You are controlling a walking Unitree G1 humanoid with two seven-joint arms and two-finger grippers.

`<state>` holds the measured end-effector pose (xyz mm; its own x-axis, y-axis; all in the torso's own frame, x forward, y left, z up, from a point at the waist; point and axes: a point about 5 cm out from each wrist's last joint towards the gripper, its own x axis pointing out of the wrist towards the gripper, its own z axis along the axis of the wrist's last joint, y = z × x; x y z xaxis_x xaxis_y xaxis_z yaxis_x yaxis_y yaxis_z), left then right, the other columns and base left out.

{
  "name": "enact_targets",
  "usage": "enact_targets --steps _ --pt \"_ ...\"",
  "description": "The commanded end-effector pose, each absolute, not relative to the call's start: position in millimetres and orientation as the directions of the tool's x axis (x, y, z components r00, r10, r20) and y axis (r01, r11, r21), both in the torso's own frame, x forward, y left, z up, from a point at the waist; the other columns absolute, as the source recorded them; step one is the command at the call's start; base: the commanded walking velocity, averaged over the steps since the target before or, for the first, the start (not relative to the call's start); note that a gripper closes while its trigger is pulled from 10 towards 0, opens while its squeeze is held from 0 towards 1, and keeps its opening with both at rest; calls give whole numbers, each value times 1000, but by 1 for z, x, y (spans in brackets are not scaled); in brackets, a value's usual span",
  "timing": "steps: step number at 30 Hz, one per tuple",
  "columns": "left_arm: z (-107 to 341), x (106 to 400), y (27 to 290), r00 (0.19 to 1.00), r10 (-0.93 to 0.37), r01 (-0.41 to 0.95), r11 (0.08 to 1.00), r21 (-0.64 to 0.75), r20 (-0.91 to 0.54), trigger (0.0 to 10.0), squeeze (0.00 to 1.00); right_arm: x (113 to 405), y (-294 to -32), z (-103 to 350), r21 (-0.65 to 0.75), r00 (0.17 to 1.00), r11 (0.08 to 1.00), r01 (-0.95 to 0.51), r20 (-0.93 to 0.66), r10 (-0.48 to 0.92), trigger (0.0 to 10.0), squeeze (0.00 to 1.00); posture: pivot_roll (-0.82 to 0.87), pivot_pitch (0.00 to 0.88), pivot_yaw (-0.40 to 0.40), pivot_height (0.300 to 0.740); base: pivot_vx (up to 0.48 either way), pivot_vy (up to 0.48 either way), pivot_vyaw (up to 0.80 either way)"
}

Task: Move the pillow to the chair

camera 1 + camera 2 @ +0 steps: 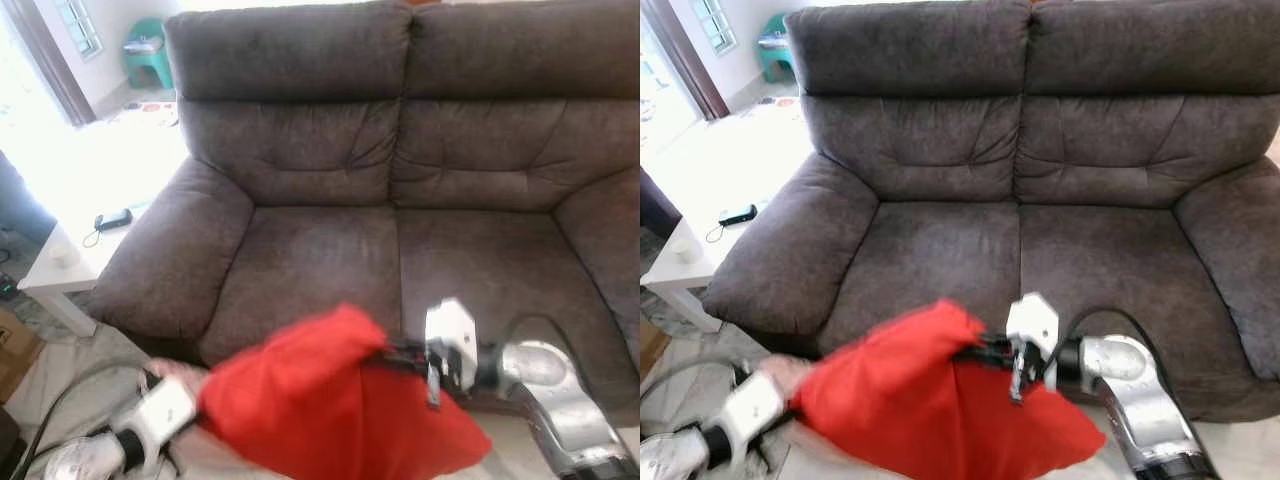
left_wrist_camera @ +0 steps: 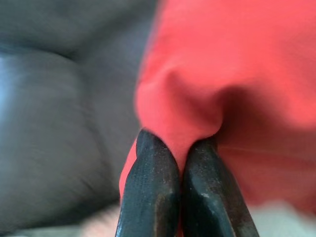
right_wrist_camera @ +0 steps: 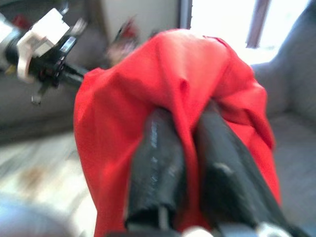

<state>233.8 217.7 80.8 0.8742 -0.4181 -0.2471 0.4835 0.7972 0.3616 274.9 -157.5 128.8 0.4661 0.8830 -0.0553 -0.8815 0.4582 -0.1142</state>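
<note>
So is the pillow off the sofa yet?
Yes: the pillow hangs in front of the sofa, pinched by the left gripper and right gripper.

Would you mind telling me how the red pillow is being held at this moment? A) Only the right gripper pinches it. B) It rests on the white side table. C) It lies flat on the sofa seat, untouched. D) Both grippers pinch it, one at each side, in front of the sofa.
D: the left gripper and the right gripper each pinch the red pillow, which hangs in front of the sofa.
</note>
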Motion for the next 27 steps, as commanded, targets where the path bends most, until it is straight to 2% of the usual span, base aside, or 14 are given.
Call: enact_targets --steps 1,3,7,9,12,15,19,22,27 --pt "106 247 214 924 -367 379 854 358 -103 10000 0 282 -153 143 -183 517 512 -839 21 856 10000 0 40 29 58 740 0 0 0" --pt "120 256 206 946 -323 308 893 328 -8 10000 0 287 -155 138 -216 610 599 -771 18 792 10000 0 33 27 55 740 0 0 0" --pt "126 262 199 958 -286 264 923 282 40 10000 0 293 -158 139 -211 695 688 -694 54 717 10000 0 34 29 55 740 0 0 0" --pt "133 266 190 964 -251 224 941 254 82 10000 0 302 -165 139 -227 800 792 -567 76 595 10000 0 34 29 55 740 0 0 0" --pt "145 272 182 972 -187 154 964 215 144 10000 0 304 -168 141 -190 862 865 -464 129 490 10000 0 31 39 53 740 0 0 0" --pt "158 277 173 966 -137 93 975 201 217 10000 0 303 -163 143 -132 900 915 -380 176 399 10000 0 38 42 51 740 0 0 0" --pt "163 282 166 966 -78 30 980 196 246 10000 0 301 -159 149 -66 932 959 -275 227 282 10000 0 40 49 54 740 0 0 0" --pt "162 283 157 965 -101 35 963 266 241 10000 0 298 -152 153 -45 925 957 -285 250 287 10000 0 39 53 58 740 0 0 0" --pt "164 286 149 963 -96 32 968 248 252 10000 0 297 -150 151 -23 935 967 -255 251 252 10000 0 32 53 62 740 0 0 0"
